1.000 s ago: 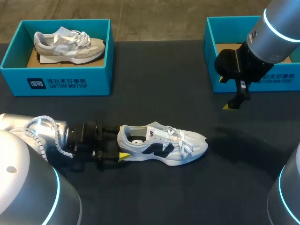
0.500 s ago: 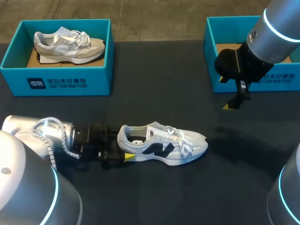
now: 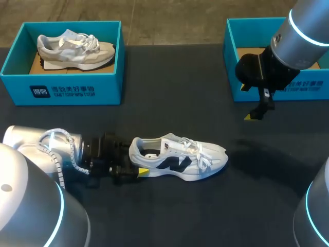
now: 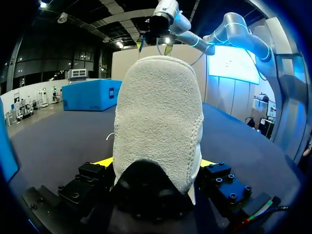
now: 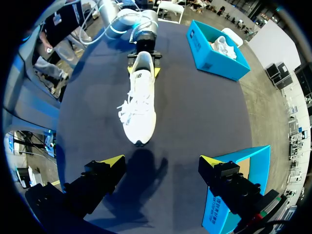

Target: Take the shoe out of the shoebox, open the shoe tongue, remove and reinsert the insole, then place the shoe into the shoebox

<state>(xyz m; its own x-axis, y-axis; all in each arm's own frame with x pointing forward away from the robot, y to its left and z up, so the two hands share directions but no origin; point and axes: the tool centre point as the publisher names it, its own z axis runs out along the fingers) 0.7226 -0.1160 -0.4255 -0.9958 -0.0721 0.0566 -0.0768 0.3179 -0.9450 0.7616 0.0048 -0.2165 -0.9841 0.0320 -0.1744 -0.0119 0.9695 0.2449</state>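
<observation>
One shoe [image 3: 177,159] near worktop's middle, toe toward right edge, heel clamped in left gripper [image 4: 156,162]; right gripper [image 5: 162,160] spread apart, well off beside far-right shoebox [image 3: 308,88].

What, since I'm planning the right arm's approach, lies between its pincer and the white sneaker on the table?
Nothing: only bare dark tabletop separates the right pincer from the white laced sneaker, as the head view shows.
</observation>
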